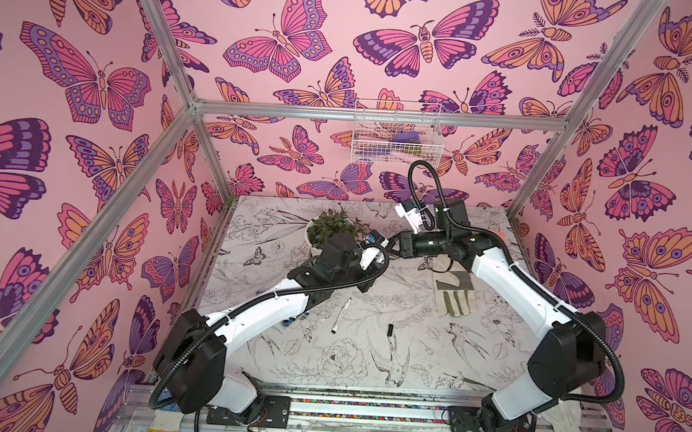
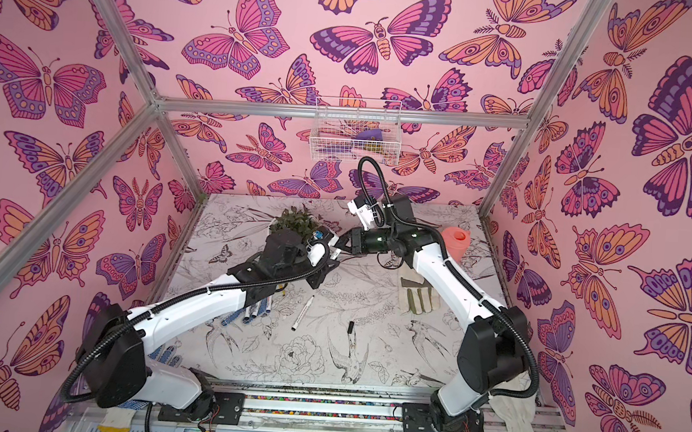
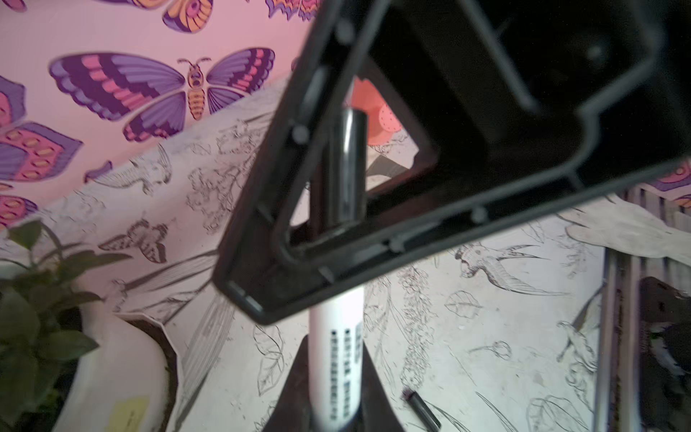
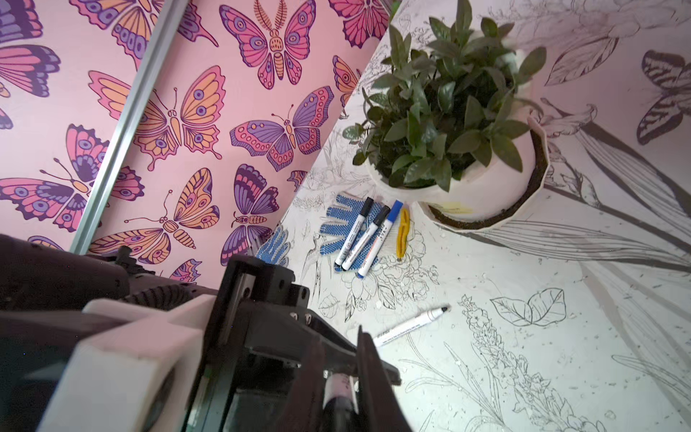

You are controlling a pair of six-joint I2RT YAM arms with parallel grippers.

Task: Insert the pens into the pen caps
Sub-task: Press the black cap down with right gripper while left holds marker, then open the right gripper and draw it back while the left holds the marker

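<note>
My left gripper is shut on a white pen with black print. My right gripper is shut on a black pen cap that sits against that pen's white end. The two grippers meet above the table near the plant, in both top views. In the left wrist view the cap lines up with the pen; the join is hidden by the right gripper's frame. Another uncapped pen and a loose black cap lie on the table. Three capped pens rest on a blue glove.
A potted plant in a white pot stands just behind the left gripper. A small yellow piece lies beside the capped pens. Pale work gloves lie to the right, an orange watering can at the back right.
</note>
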